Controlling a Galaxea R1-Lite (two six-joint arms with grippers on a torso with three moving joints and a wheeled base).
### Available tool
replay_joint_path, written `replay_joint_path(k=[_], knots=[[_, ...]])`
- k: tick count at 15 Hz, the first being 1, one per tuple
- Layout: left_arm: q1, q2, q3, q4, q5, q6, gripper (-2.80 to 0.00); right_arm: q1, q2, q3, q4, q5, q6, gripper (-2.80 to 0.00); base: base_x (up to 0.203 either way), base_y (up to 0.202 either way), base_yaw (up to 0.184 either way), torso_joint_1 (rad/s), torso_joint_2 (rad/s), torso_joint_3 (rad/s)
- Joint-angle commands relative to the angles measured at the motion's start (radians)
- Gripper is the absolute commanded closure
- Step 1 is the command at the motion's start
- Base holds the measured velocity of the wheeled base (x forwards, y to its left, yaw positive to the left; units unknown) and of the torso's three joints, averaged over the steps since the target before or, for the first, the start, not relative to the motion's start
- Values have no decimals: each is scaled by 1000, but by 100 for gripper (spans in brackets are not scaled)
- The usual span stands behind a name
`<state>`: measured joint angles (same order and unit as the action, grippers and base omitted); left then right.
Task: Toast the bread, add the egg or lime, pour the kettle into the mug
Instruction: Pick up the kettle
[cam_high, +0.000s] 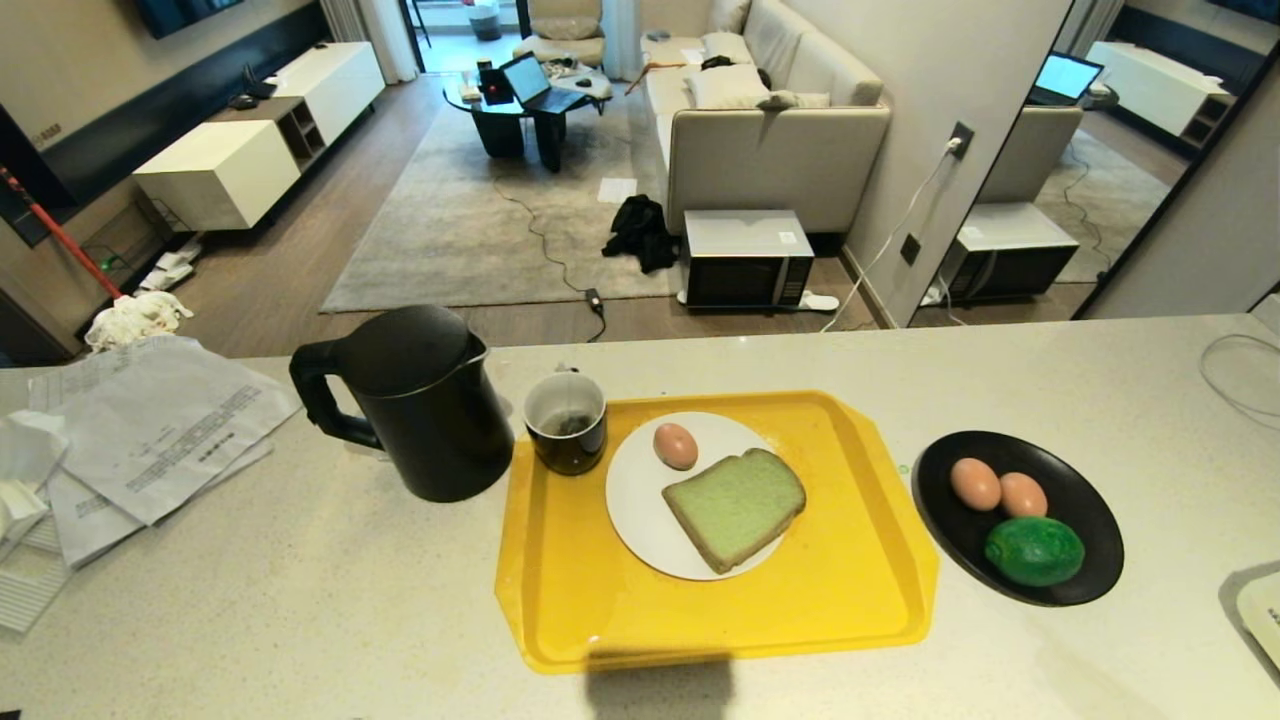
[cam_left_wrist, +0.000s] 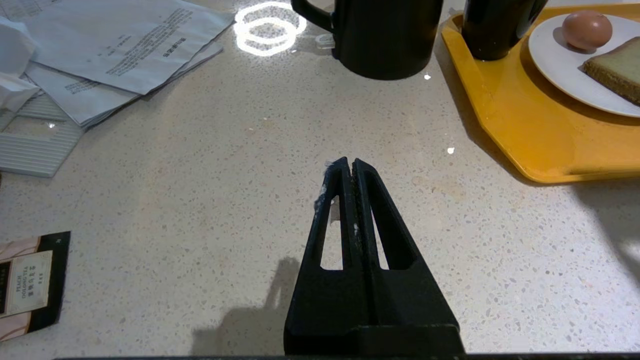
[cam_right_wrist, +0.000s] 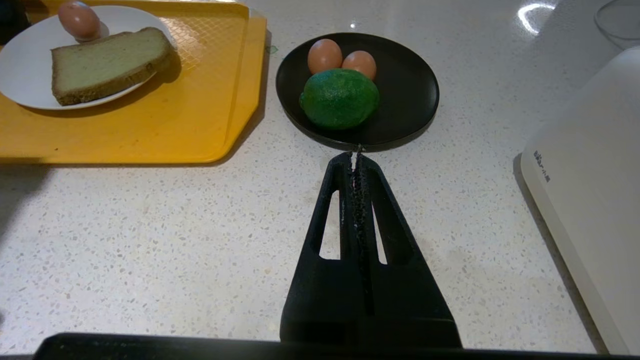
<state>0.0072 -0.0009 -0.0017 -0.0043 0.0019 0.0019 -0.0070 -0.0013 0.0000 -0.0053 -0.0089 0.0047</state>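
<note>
L gripper (cam_left_wrist: 349, 165) & R gripper (cam_right_wrist: 356, 156) fingers pressed together, hovering over counter (cam_high: 300, 600).

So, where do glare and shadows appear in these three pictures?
Left wrist view: a bright ring-shaped glare lies on the countertop near the kettle. Right wrist view: a smaller curved glare sits on the counter beyond the black plate. Head view: a dark shadow covers the near edge of the yellow tray.
</note>
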Motion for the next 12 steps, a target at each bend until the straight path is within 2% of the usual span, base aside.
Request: replay_joint_path(k=[1,9,12], knots=[[0,1,0,0,0,0,0,1,1,0,-1,0,0,0,0,0,0,-137,275,136],[-1,-1,-19,-8,2,-5,0,0,1,0,-1,0,0,0,0,0,0,-6,12,6],[-3,70,-212,23,12,-42,0,1,1,0,1,0,0,0,0,0,0,0,0,0]])
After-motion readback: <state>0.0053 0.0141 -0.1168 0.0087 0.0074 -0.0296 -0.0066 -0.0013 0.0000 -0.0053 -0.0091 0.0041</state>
